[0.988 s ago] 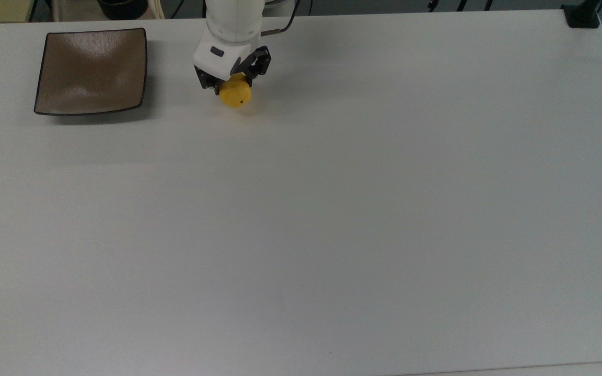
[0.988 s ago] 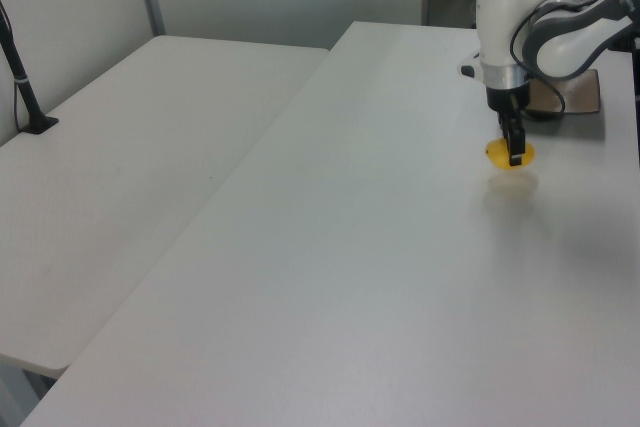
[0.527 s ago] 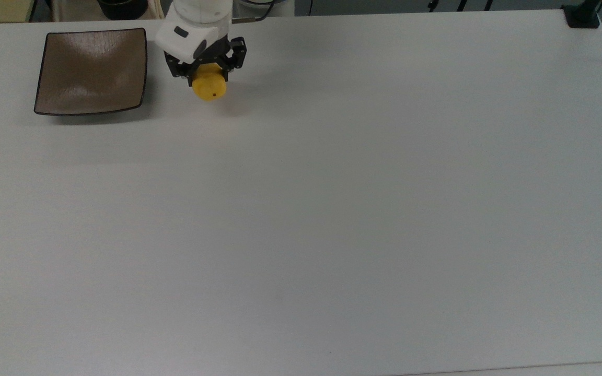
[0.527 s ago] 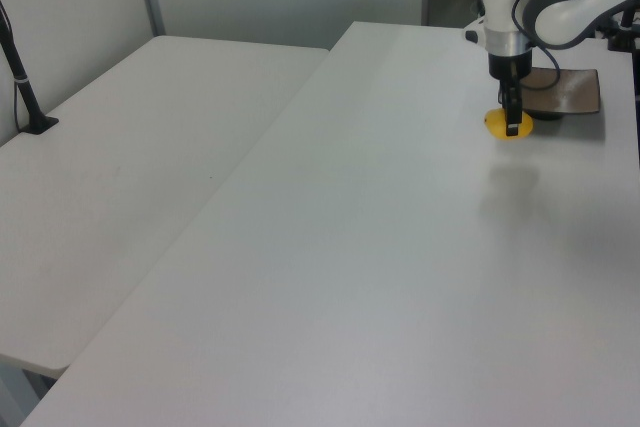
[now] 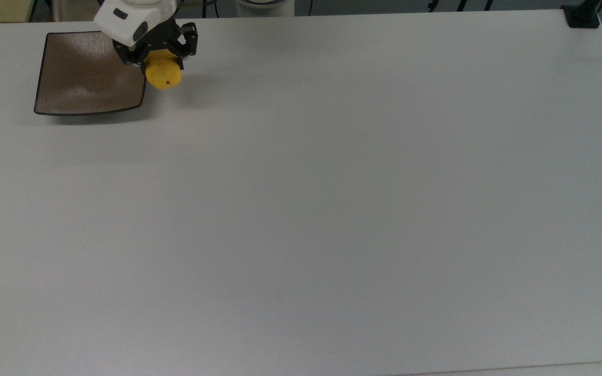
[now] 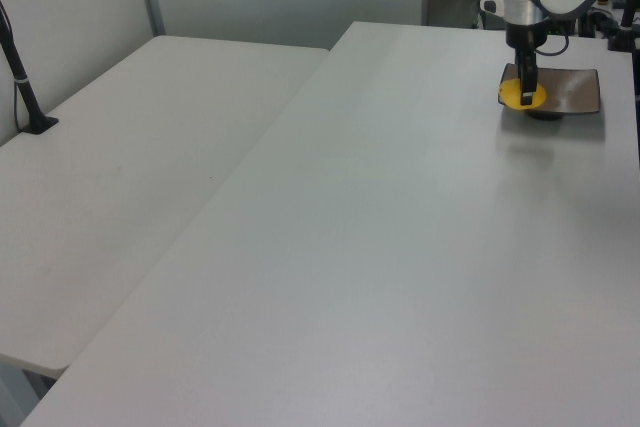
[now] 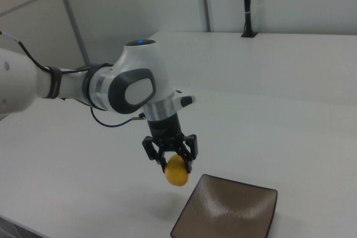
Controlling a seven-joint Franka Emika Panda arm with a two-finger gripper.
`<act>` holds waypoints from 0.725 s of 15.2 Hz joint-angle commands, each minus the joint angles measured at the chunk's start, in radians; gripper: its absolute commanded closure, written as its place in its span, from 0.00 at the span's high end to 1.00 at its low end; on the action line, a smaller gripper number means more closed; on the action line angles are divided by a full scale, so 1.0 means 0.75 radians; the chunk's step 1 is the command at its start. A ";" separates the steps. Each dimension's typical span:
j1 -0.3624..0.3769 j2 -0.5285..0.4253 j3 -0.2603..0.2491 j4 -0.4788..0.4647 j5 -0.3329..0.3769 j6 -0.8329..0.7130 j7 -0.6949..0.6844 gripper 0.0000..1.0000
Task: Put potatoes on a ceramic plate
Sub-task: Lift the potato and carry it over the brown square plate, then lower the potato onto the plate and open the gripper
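Note:
My gripper point(image 5: 161, 63) point(image 6: 528, 93) point(image 7: 174, 166) is shut on the potato point(image 5: 163, 76) point(image 6: 520, 97) point(image 7: 177, 171), a small yellow oval with a tiny dark spot, held in the air. The ceramic plate point(image 5: 84, 73) point(image 6: 575, 90) point(image 7: 231, 210), square and glossy brown with a dark rim, lies at the top view's upper left. In the top view the potato hangs over the plate's right edge. In the right view it hangs just left of the plate's far left corner, above the table.
The white table point(image 5: 332, 209) spreads wide to the top view's right and bottom. A black post base point(image 5: 582, 15) stands at its far right corner. A second white table point(image 6: 130, 167) with a black stand point(image 6: 25, 97) lies on the left view's left.
My gripper has carried the potato leftward in the top view, from the bare table to the plate's right edge. The plate has not moved.

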 commanded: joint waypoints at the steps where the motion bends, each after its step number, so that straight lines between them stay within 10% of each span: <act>1: -0.019 -0.004 -0.088 0.006 -0.017 0.020 -0.135 0.47; 8: -0.052 0.055 -0.147 0.008 -0.017 0.130 -0.183 0.71; 11: -0.058 0.082 -0.147 0.047 -0.017 0.122 -0.179 1.00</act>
